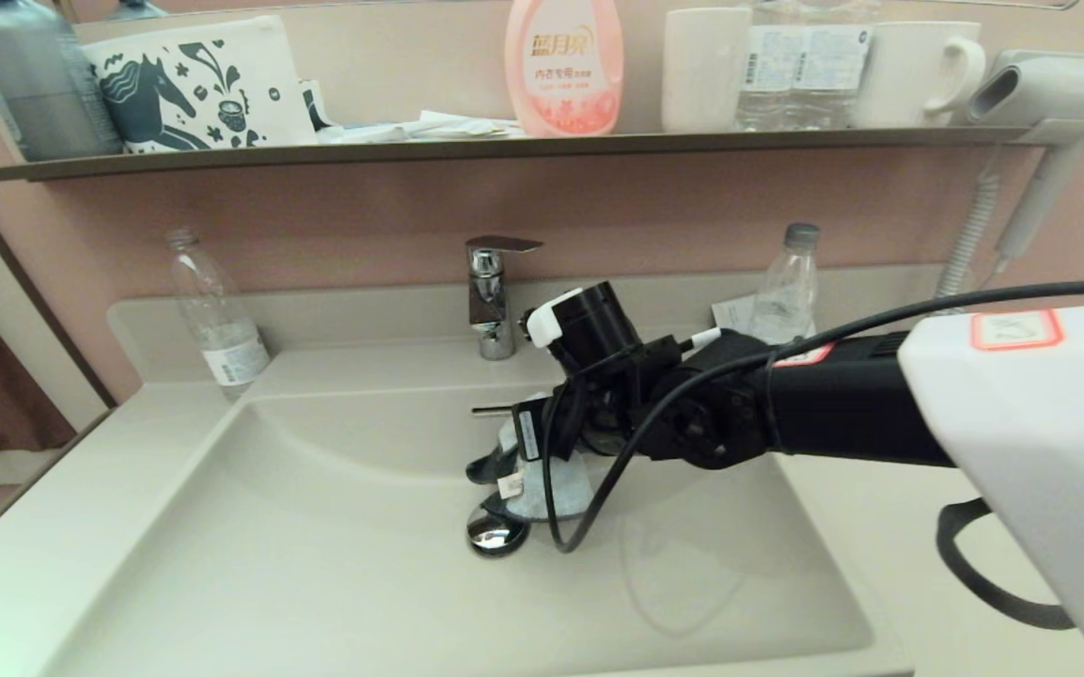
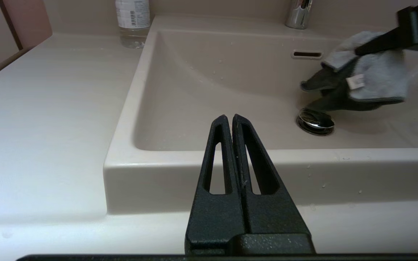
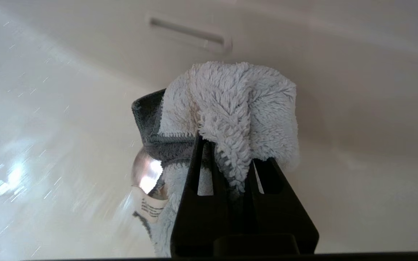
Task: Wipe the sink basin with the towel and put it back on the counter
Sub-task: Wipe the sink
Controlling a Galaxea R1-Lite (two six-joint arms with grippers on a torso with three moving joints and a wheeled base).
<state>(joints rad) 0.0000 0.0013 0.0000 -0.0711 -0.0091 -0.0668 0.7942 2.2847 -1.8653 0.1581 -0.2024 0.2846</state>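
My right gripper (image 3: 230, 152) is shut on the towel (image 3: 238, 108), a bunched pale blue-white and dark grey cloth with a white tag. It hangs over the middle of the sink basin (image 1: 316, 545), just above the chrome drain plug (image 1: 496, 532). In the head view the towel (image 1: 551, 484) shows below the right wrist. The overflow slot (image 2: 306, 54) lies just behind it on the curved back wall. My left gripper (image 2: 229, 117) is shut on nothing and hovers outside the basin's front rim (image 2: 230, 170). The cream-white counter (image 1: 34, 536) runs along both sides of the basin.
A chrome faucet (image 1: 490, 296) stands behind the basin. Clear plastic bottles stand at the back left (image 1: 217, 320) and back right (image 1: 786, 282) of the counter. A wall shelf (image 1: 504, 146) above carries a pink bottle, mugs and a pouch. A hair dryer (image 1: 1049, 94) hangs at right.
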